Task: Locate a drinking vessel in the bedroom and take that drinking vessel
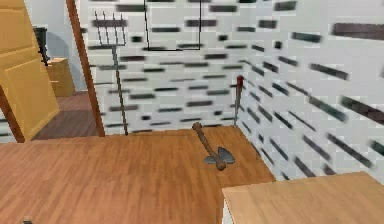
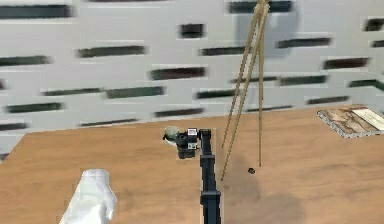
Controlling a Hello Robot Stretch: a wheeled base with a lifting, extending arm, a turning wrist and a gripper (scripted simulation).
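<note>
1. Arm side view, nearest: a pale, crumpled heap like cloth [image 2: 90, 198] lies on the wooden table top at the bottom left. The dark arm [image 2: 208, 185] rises from the bottom edge just right of the middle.
2. At the arm's far end sits the pincer [image 2: 172, 139], with the wooden table top behind it and the wall [image 2: 120, 60] beyond. It seems to have hold of a small pale thing like a cup, on its left.
3. Just right of the arm, thin wooden poles [image 2: 245, 90] stand like the legs of a tripod. Farther right, a flat printed thing [image 2: 350, 118] lies on the table top near the white wall.
4. Forward view, nearest: the corner of a light wooden counter [image 1: 300, 200] at the bottom right.
5. Beyond it, a long-handled tool with a dark head [image 1: 215, 150] lies on the floor, and a pitchfork [image 1: 113, 60] leans on the wall.
6. Farthest, at the left: an open door [image 1: 20, 75] and a doorway with a small cabinet [image 1: 60, 75] beyond.
7. The drinking vessel seems to be the small pale thing right at the pincer, on its left; its long axis cannot be told. The step in hand looks like the taking of the vessel.
</note>
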